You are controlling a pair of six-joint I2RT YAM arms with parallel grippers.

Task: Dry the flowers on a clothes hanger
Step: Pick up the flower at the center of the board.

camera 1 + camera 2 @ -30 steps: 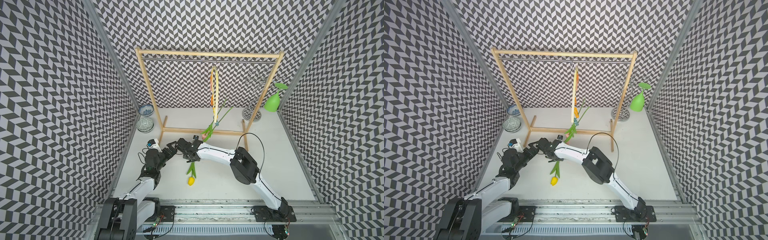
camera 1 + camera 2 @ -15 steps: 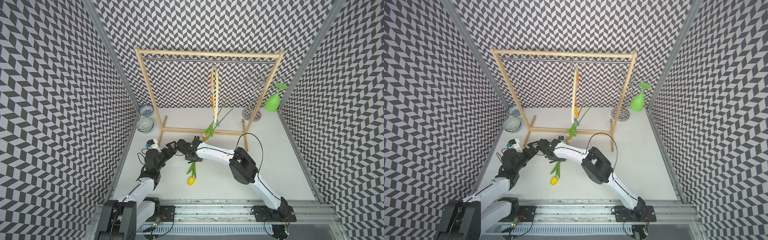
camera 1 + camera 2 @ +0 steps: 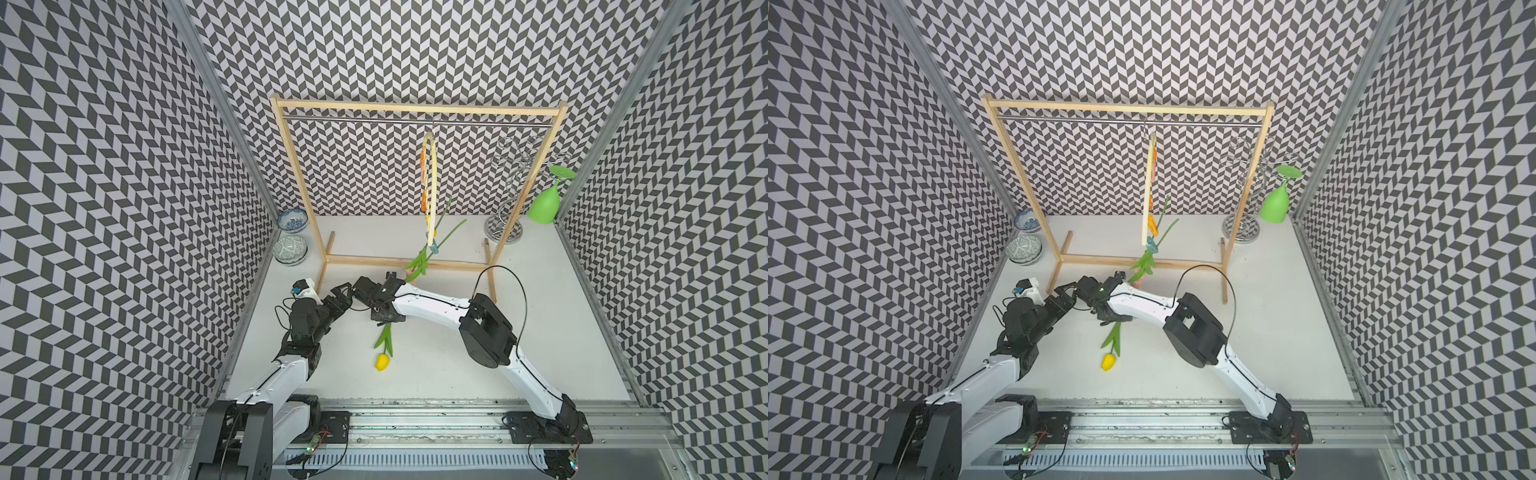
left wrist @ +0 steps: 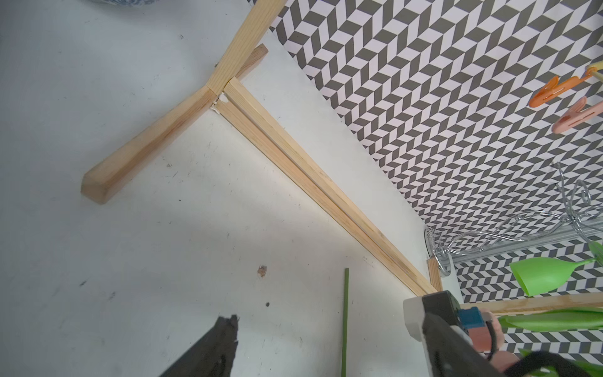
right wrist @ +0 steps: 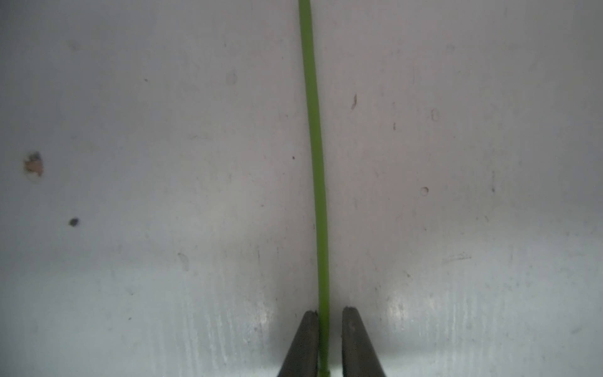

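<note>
Yellow tulip (image 3: 382, 361) lies flat on desk (image 3: 540, 332), stem (image 5: 315, 163) between right gripper (image 5: 329, 313) jaws, narrowed; can't tell if pinched. Left gripper (image 3: 344, 296) wide open, just beside. Other tulips (image 3: 419, 262) hang from clothes hanger (image 3: 433, 187).

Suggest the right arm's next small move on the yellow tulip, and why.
Probably close the right gripper fully before lifting: its fingertips straddle the yellow tulip's stem on the table, but a gap shows beside the stem, so a firm grip isn't evident.
</note>
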